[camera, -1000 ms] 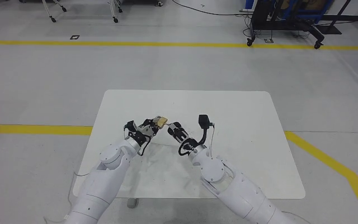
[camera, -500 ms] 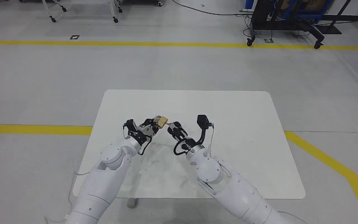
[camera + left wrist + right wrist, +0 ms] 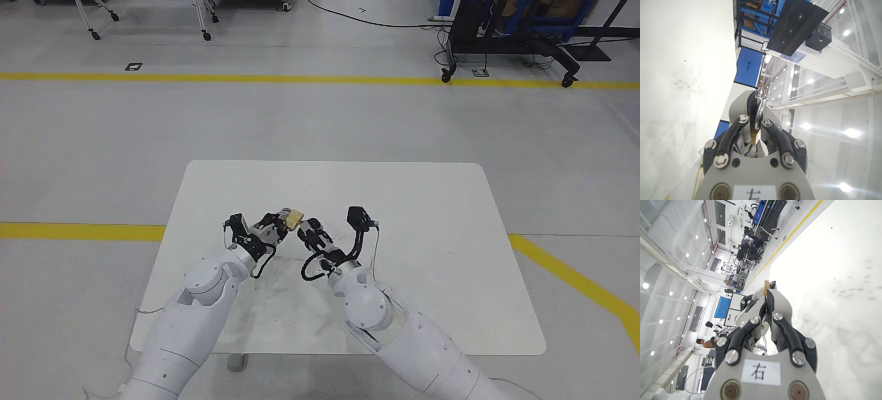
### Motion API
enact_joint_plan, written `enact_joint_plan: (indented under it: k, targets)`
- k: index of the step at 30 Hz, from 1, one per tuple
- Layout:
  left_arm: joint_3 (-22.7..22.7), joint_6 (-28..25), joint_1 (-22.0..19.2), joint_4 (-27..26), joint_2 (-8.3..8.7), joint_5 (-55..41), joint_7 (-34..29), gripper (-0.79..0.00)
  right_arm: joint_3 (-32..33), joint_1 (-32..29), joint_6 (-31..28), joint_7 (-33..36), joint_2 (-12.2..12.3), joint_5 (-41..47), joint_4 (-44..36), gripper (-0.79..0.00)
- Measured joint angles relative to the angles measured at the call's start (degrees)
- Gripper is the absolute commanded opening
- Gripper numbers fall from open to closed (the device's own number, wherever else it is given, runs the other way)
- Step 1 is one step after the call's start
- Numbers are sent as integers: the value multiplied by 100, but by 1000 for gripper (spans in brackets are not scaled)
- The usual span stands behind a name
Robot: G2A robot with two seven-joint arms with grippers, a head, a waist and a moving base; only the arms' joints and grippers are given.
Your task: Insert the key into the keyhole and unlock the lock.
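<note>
Clamps a brass padlock (image 3: 290, 215) in the left gripper (image 3: 278, 221), jaws clenched on it, held off the white table (image 3: 440, 200), over its left half. Pinches a thin key (image 3: 765, 309), seen edge-on, between the pressed-together pads of the right gripper (image 3: 305, 228), tips just beside the padlock and facing it. Beyond the table, shows grey floor with a yellow line (image 3: 300, 77) and a black cart (image 3: 505, 42) far off.

White label (image 3: 754, 192) on left gripper (image 3: 756, 122) base: probably 左, bottom cut off. White tag (image 3: 761, 371) on right gripper (image 3: 765, 306) base: 右.
</note>
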Motion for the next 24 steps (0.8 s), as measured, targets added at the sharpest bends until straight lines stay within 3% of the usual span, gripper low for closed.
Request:
enact_joint_plan:
  k: [1,2,3,8,19,24]
  targets:
    - [-2,1,-2,5,-2,9,-6,-785,-1,2,8,4,-14,-18,11,-785]
    - [-3,3,-3,9,-3,19,-11,-785,1,0,7,16,-24,-13,16,-671]
    - [-6,5,-4,11,-4,27,-14,-785,10,-6,-3,54,-34,35,13,0]
    - [-39,-13,12,-5,-9,55,-13,-785,192,-56,-134,711,-62,971,-71,0]
    - [-194,-150,85,-52,-9,95,112,-785,201,-71,-135,633,-62,842,-83,0]
    - [-200,-442,132,-45,-27,26,-48,-785,744,-252,-110,1102,-30,1916,-325,-3]
